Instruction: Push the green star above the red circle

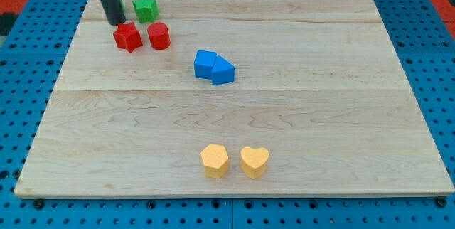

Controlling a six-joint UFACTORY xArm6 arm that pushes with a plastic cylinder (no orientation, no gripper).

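The green star [146, 8] lies near the top left of the wooden board [320, 115]. The red circle [158, 35] lies just below it and slightly to the right. A red star [128, 37] sits to the left of the red circle. My tip [116, 24] rests on the board just above the red star's upper left edge, to the left of and below the green star, apart from it. A second green block [120, 5] is mostly hidden behind the rod, so I cannot tell its shape.
Two blue blocks [206, 63] [223, 72] touch each other near the board's middle. A yellow hexagon [214, 160] and a yellow heart [254, 161] lie side by side near the bottom edge. Blue pegboard [21, 80] surrounds the board.
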